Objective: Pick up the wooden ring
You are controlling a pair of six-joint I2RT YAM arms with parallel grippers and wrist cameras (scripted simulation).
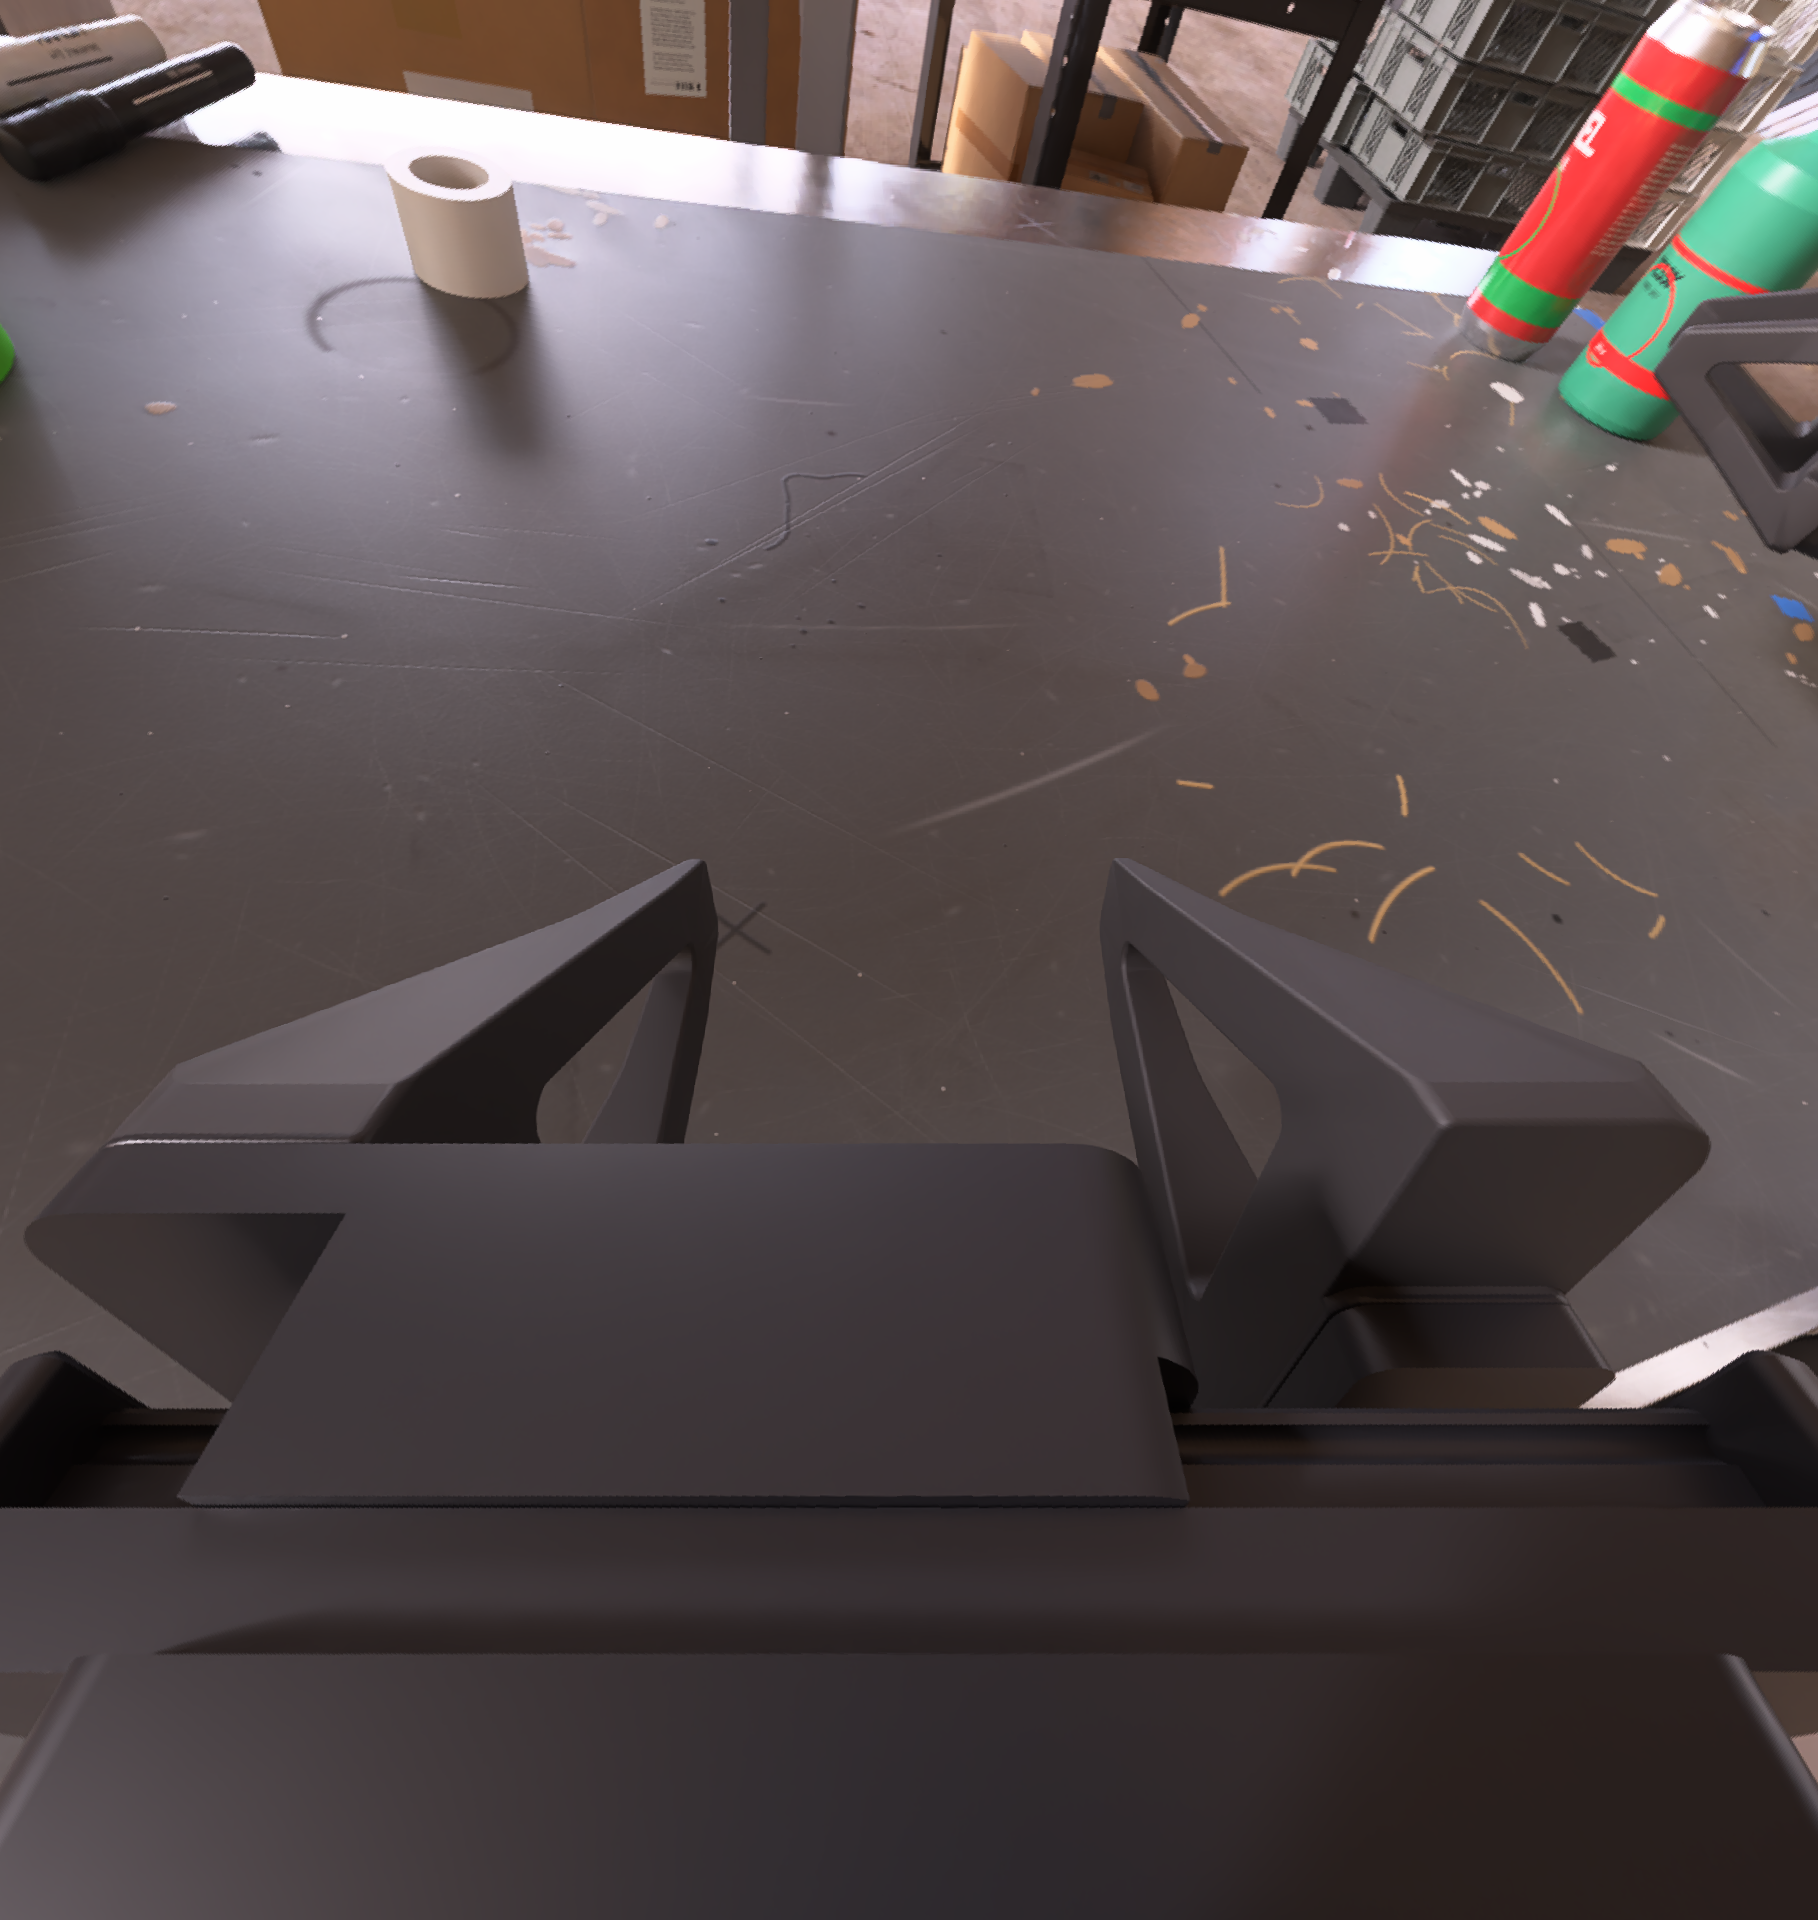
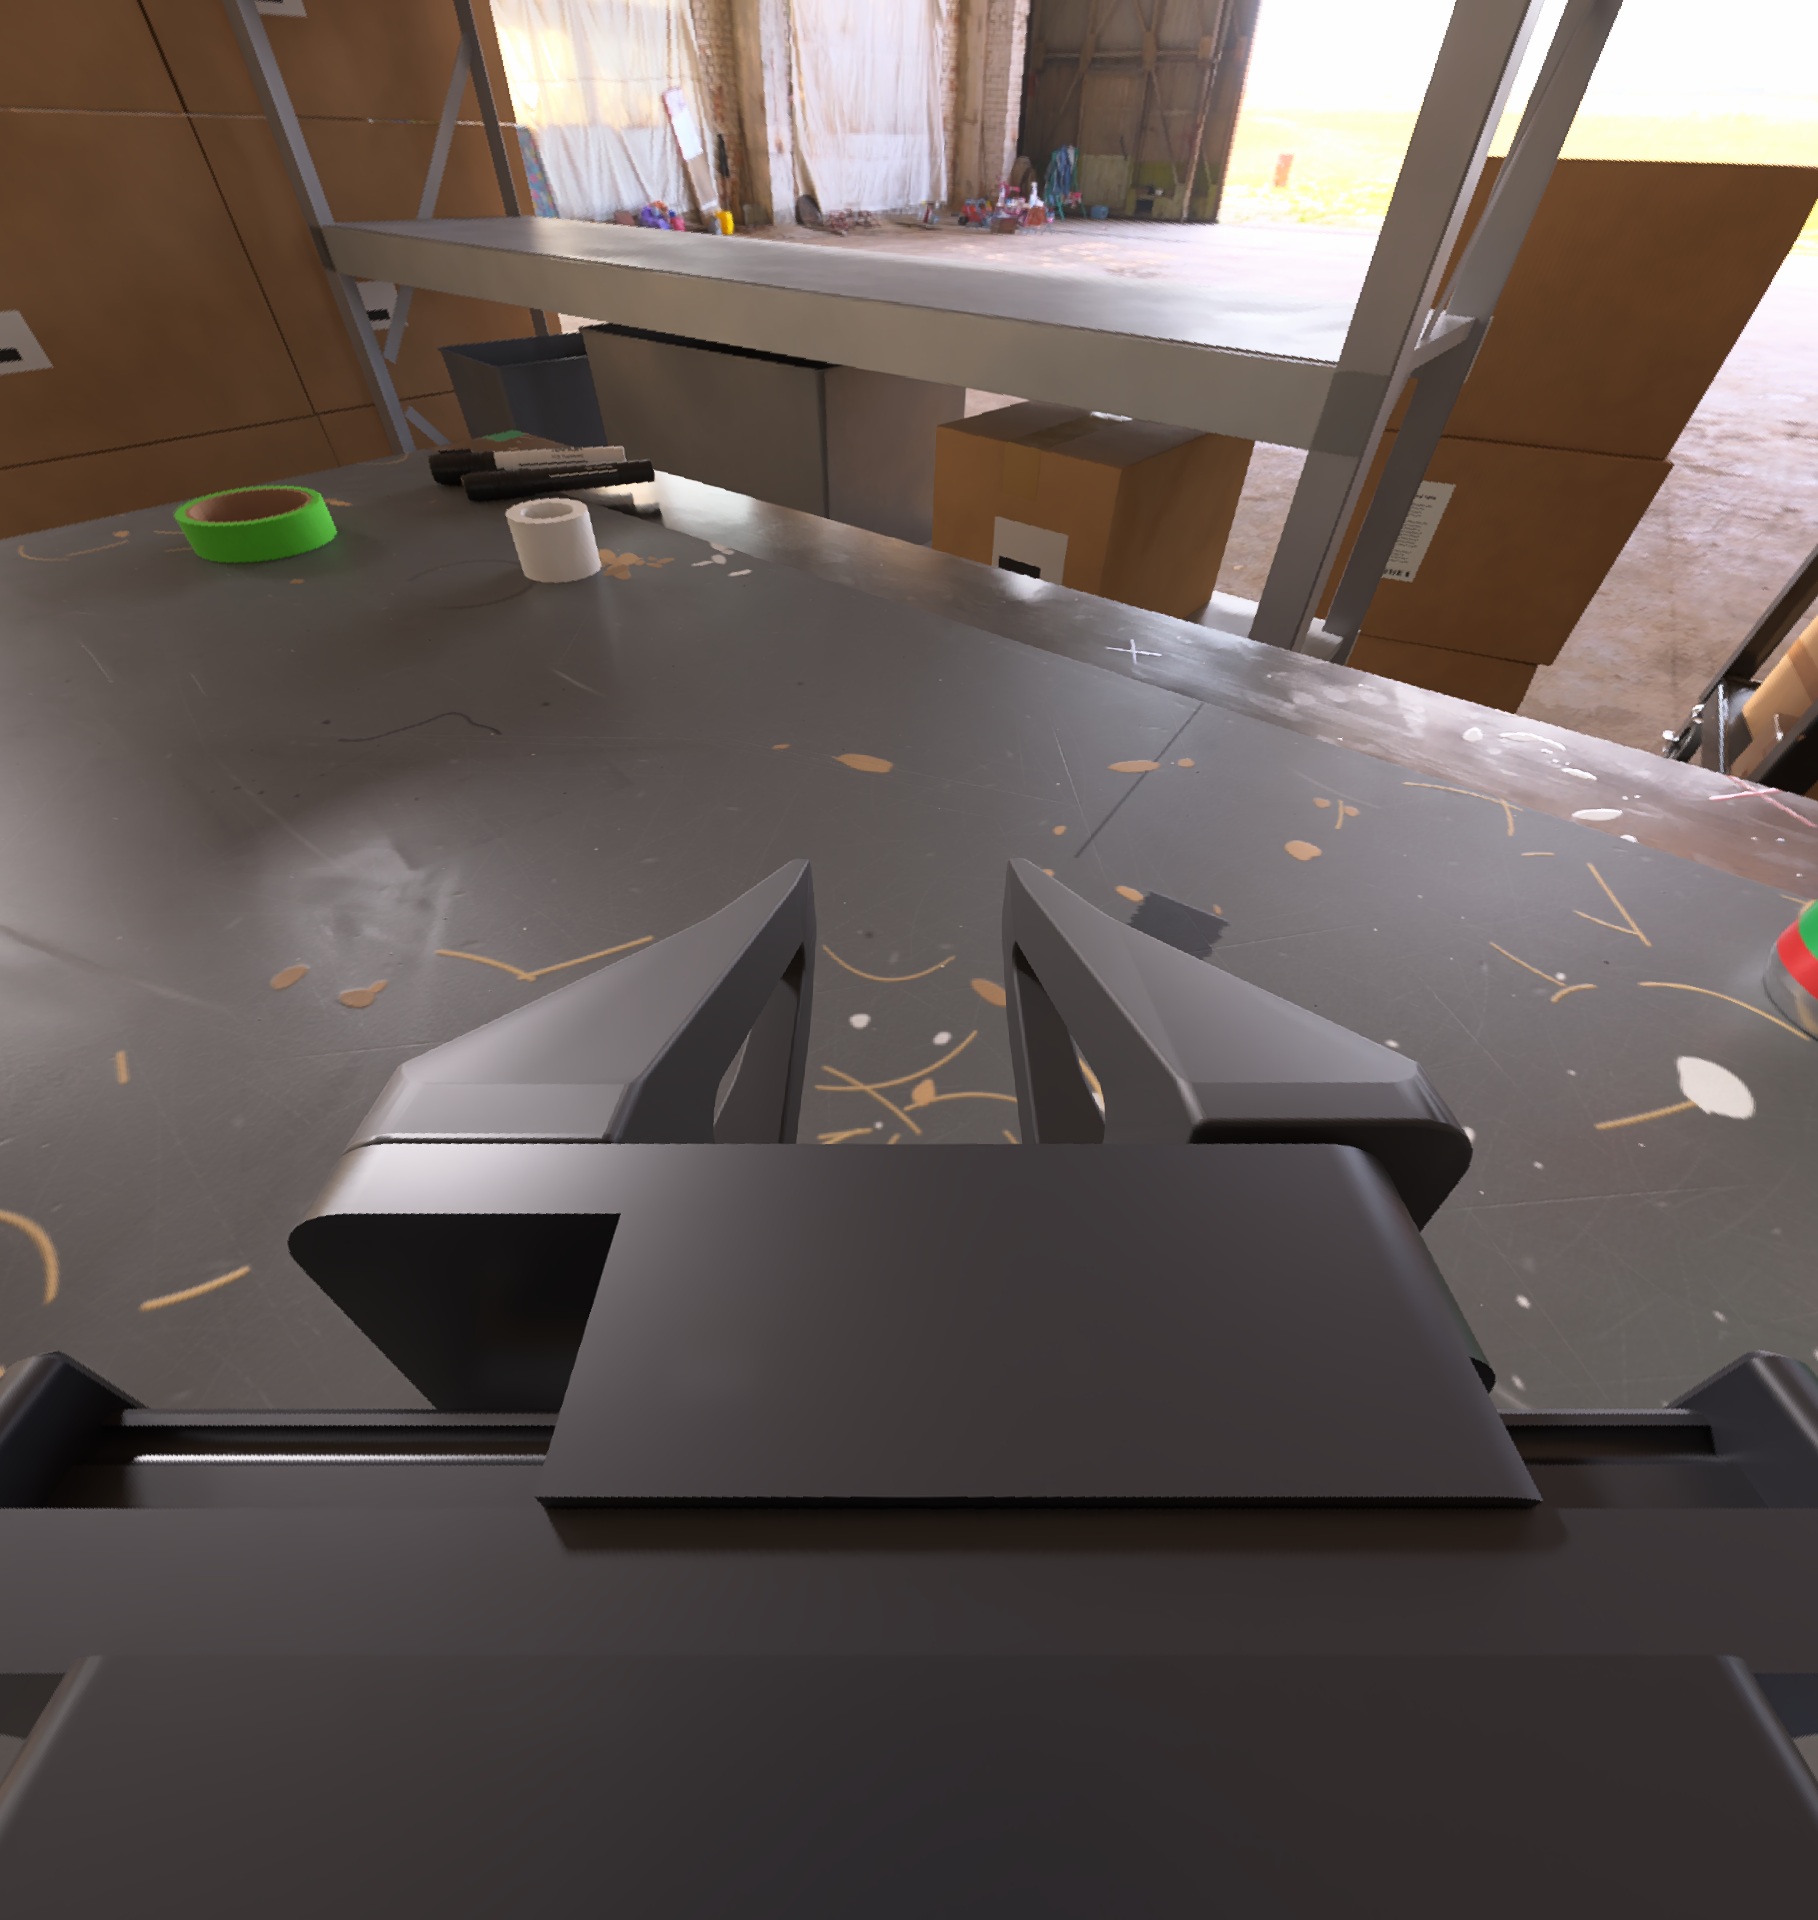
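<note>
The wooden ring [image 1: 458,223] is a pale, thick-walled cylinder standing upright on the dark table at the far left. It also shows in the right wrist view [image 2: 554,538], far ahead and to the left. My left gripper [image 1: 907,883] is open and empty, above the bare table, well short of the ring. My right gripper [image 2: 907,878] is open with a narrower gap and empty, above the paint-speckled table. The right gripper's finger [image 1: 1778,416] shows at the right edge of the left wrist view.
A green tape roll [image 2: 257,523] lies left of the ring. Two black markers [image 2: 546,473] lie behind it at the table's far edge. A red-and-green bottle [image 1: 1611,177] and a green bottle [image 1: 1736,270] stand at the far right. Cardboard boxes [image 2: 1081,499] sit beyond the table.
</note>
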